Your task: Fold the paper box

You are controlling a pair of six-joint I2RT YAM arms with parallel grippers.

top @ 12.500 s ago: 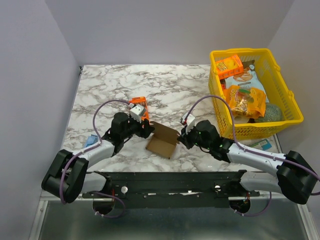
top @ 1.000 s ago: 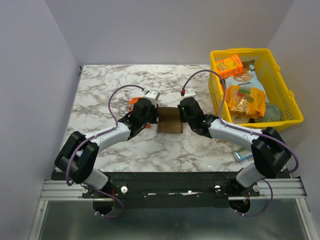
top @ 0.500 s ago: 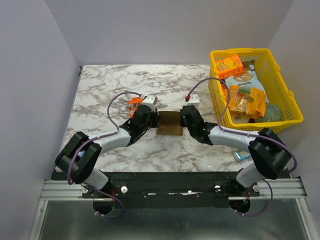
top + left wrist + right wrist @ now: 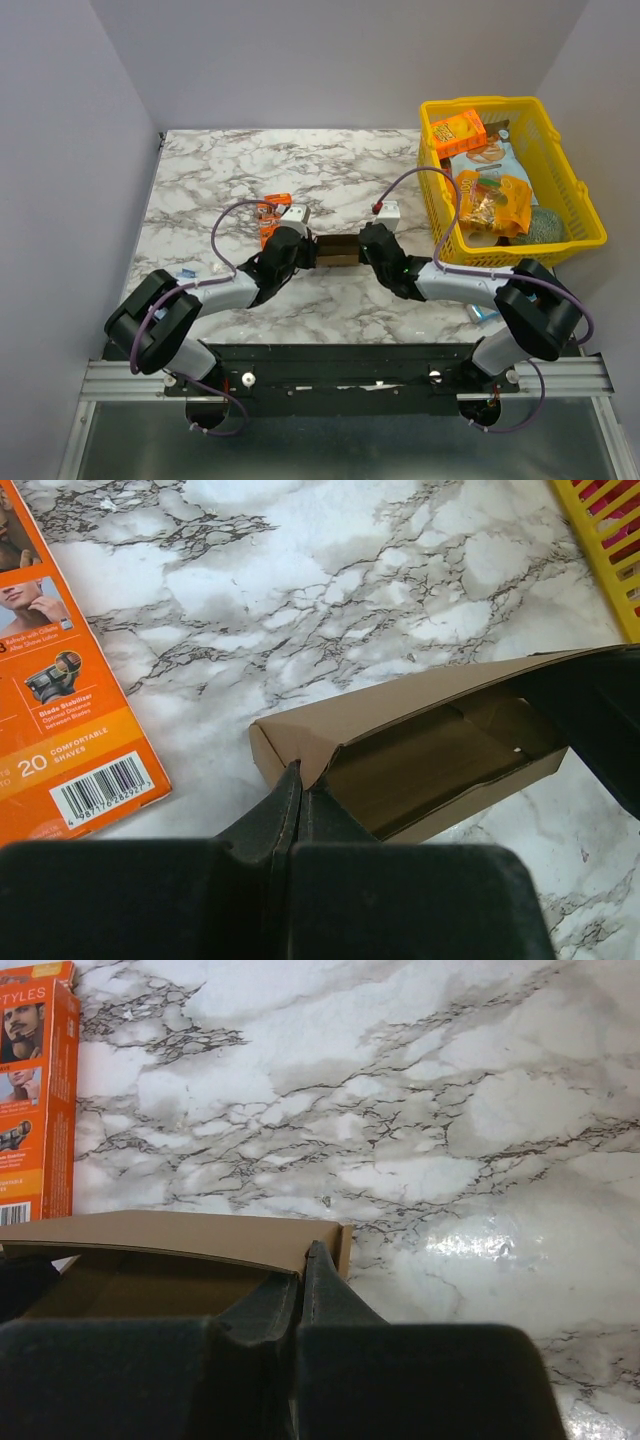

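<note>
Paper box (image 4: 336, 250) — part-formed, on the tabletop (image 4: 220, 175). Left tool (image 4: 291, 777) and right tool (image 4: 303, 1257) each pinched shut on an opposite end wall. Risk — an uneven pull tears the cardboard, or a thin edge slips out.

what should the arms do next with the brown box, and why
Probably, without letting go, roll both wrists slightly to bring the raised top panel down over the opening. The left gripper and right gripper are each shut on one end of the paper box, and its long side gapes, with the inside showing, so it looks only half formed.
</note>
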